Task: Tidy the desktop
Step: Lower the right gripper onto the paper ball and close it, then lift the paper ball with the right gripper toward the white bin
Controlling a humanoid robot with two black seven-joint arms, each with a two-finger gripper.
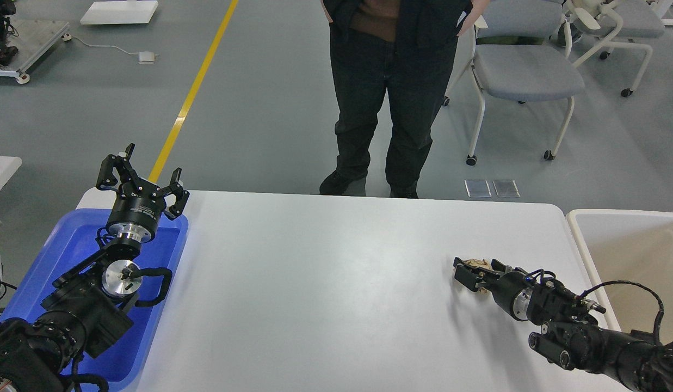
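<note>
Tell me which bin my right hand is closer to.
The cream-white bin at the desktop's right end; the blue tray sits far left.

We find no text, label, brand, number or sign that we can read here. The body of the left gripper (141,177) carries a small pale marking on its black collar, possibly printed lettering, but it is too small and blurred for us to make out. The desktop (336,283) bears no writing that we can see.
</note>
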